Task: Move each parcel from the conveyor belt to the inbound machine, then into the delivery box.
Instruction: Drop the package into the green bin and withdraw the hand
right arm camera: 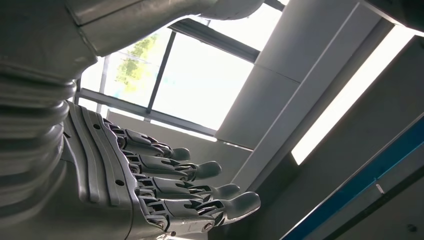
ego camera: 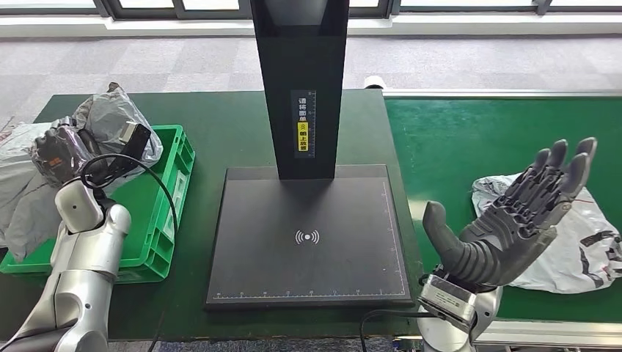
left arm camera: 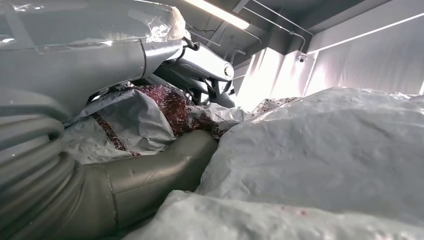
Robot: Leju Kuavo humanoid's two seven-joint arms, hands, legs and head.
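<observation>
My left hand grips a grey parcel over the green crate; my right hand, fingers spread and empty, hovers beside the white parcel.

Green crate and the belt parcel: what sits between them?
Head view: the black scan plate with its post sits between the crate and the parcel. The open right hand hovers at the parcel's near edge.
</observation>
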